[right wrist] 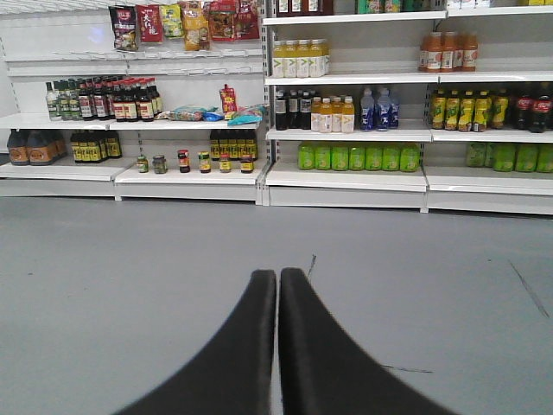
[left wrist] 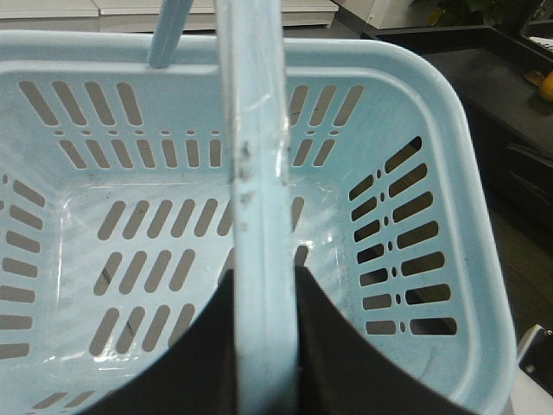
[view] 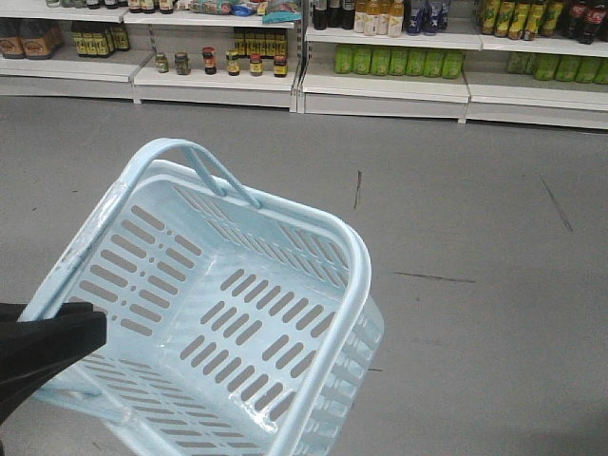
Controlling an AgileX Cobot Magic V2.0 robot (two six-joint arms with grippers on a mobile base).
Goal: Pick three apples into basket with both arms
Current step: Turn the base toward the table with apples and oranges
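Our left tool (left wrist: 263, 278) is clenched on 1 handle (left wrist: 257, 130) of the basket (view: 357, 251), which hangs tilted and empty above the floor (view: 475, 209). We judge the plastic light, stiff and slick, so mid-handle is the best hold. Our right tool (right wrist: 277, 281) is pressed closed, empty. No apples show.

Grey floor (right wrist: 130, 285) carries white shelves (right wrist: 346, 177) stocked with bottles (right wrist: 359, 157) and jars (right wrist: 183, 161).

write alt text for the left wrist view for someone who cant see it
The left gripper is shut on one pale blue loop handle of the basket, seen from above with the handle running up the middle of the frame. The basket's slotted floor and walls show below, with no apples inside.
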